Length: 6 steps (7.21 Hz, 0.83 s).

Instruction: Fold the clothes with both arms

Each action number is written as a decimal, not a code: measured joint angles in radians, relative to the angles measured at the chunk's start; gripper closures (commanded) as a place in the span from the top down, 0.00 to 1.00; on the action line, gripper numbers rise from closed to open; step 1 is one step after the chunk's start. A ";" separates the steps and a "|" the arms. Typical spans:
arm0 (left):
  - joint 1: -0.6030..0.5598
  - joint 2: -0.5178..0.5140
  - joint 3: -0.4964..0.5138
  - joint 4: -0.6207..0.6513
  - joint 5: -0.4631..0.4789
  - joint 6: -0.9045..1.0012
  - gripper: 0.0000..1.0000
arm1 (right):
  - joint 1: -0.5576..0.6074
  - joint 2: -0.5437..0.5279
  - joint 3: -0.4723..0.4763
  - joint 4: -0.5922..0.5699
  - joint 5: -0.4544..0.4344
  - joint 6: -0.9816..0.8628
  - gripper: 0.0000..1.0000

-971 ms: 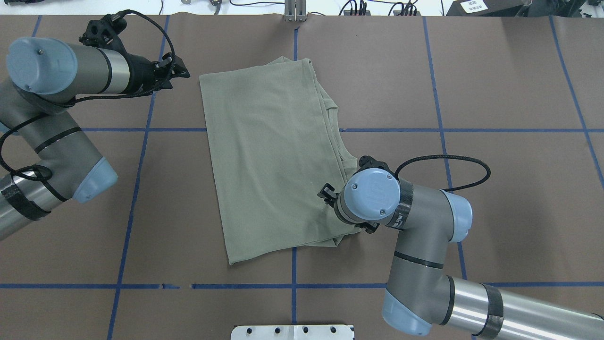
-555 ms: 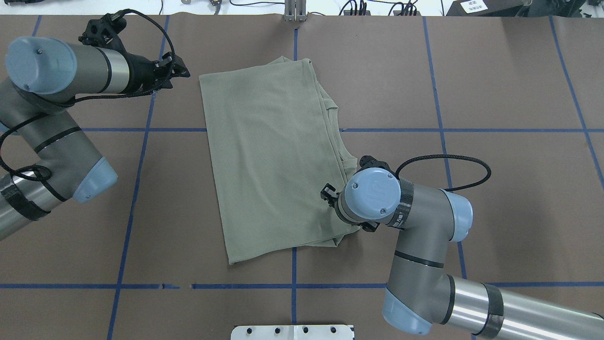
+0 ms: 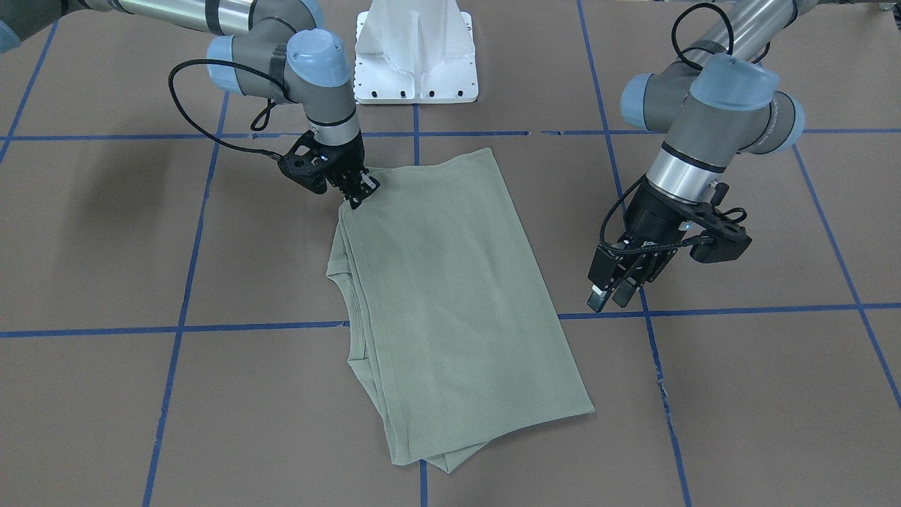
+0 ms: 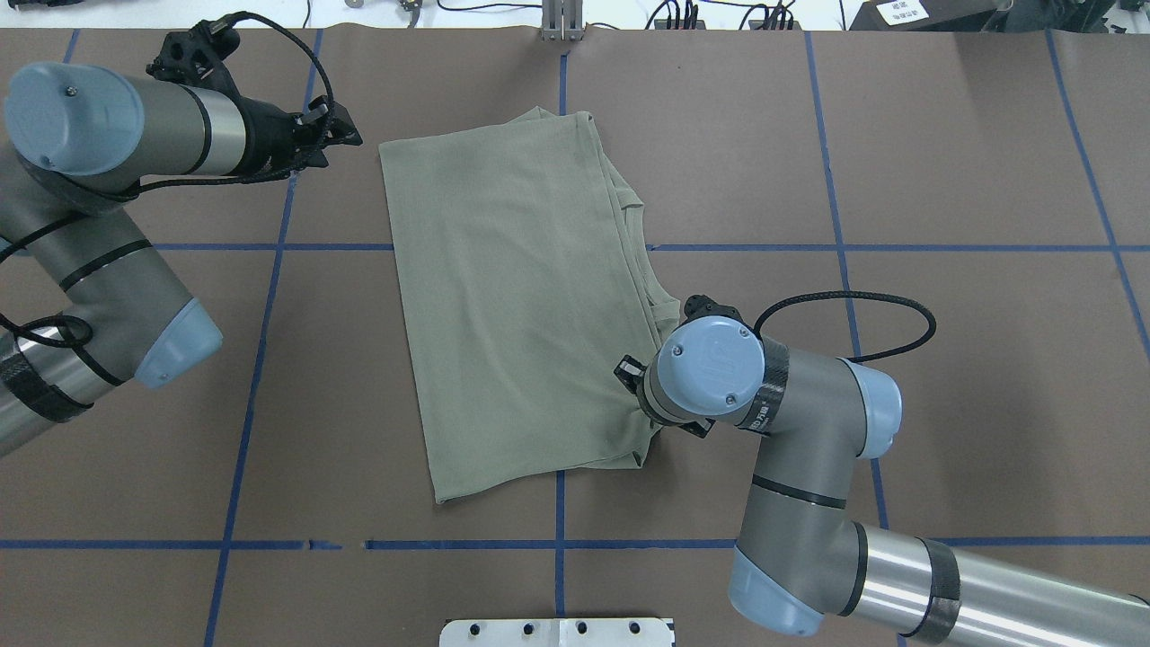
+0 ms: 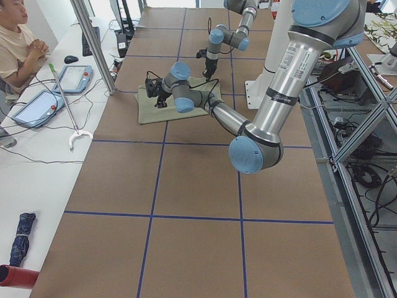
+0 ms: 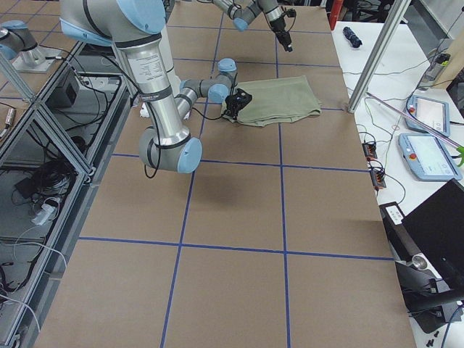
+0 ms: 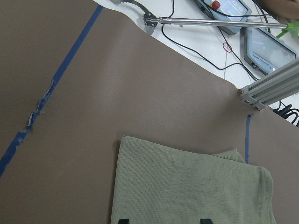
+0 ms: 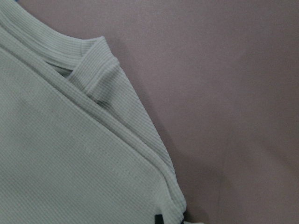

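Observation:
The pale green shirt (image 3: 450,296) lies folded into a long panel on the brown table, its ribbed neck edge (image 8: 88,70) showing on the right arm's side. My right gripper (image 3: 357,193) is down at the shirt's corner nearest the robot base and shut on the layered edge there. From overhead the fabric (image 4: 512,296) puckers toward that wrist. My left gripper (image 3: 607,297) hangs open above bare table, beside the shirt's far long edge and apart from it. In the left wrist view its fingertips (image 7: 122,220) stand wide over the cloth's corner (image 7: 187,186).
Blue tape lines (image 4: 260,359) grid the brown table. The white pedestal base (image 3: 415,49) stands at the robot's edge. A metal post (image 4: 561,20) stands at the far edge. Beyond it a side table carries pendants (image 5: 74,77) and cables, with a seated person (image 5: 15,43).
The right wrist has shifted slightly, and the shirt's near corner has drawn in toward its gripper. The left arm has hardly moved.

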State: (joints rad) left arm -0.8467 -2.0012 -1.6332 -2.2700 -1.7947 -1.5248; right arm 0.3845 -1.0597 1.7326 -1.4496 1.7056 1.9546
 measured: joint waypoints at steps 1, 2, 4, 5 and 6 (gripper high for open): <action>0.000 0.000 -0.003 0.002 0.000 0.000 0.59 | 0.007 0.004 0.002 0.000 0.004 0.000 0.00; 0.000 0.000 -0.005 0.005 0.000 0.000 0.59 | 0.017 0.005 0.014 0.000 0.015 0.000 0.00; 0.000 0.000 -0.009 0.015 -0.001 0.001 0.59 | 0.029 0.002 0.060 -0.008 0.034 0.003 0.00; 0.001 -0.001 -0.010 0.017 -0.002 -0.002 0.59 | 0.030 0.000 0.071 -0.010 0.036 0.006 0.00; 0.001 0.000 -0.017 0.018 -0.002 -0.011 0.59 | 0.031 -0.003 0.080 -0.011 0.036 0.012 0.00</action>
State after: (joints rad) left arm -0.8454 -2.0016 -1.6506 -2.2522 -1.7972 -1.5353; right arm 0.4153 -1.0625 1.8123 -1.4611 1.7419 1.9664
